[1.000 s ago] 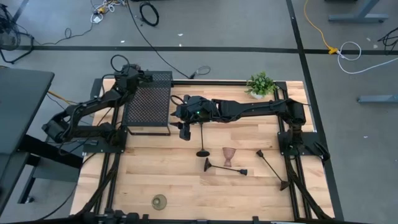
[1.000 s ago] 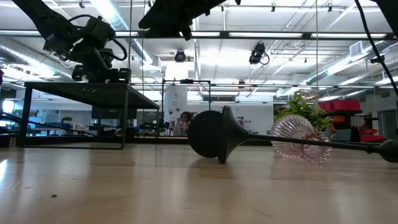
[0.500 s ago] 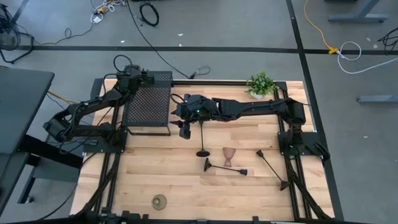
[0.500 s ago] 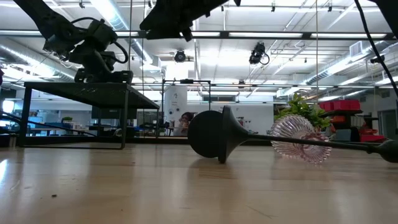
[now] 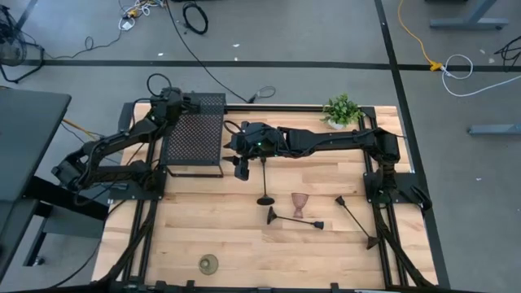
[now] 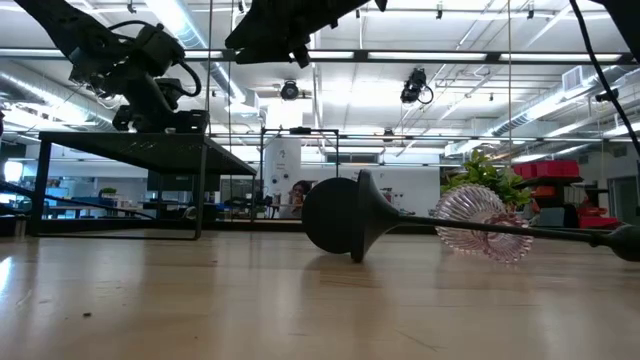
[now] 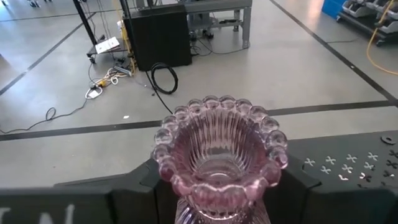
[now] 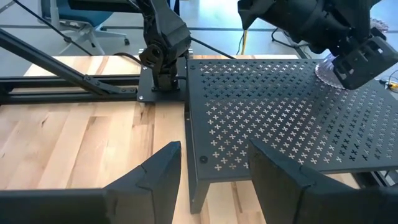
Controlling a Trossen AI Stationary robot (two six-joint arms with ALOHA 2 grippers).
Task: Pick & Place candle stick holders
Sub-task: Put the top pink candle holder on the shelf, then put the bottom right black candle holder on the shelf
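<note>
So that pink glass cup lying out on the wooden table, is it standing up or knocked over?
Knocked over. The pink glass cup lies on its side on the table in the low view, its ribbed bowl facing the camera.

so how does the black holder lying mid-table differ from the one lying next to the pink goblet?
The mid-table black holder lies on its side, its round base facing the low camera, and the other black holder also lies flat on the wood. The mid-table one lies just under the right gripper; the other one rests in front of the pink goblet. Both are thin black stems with round bases.
</note>
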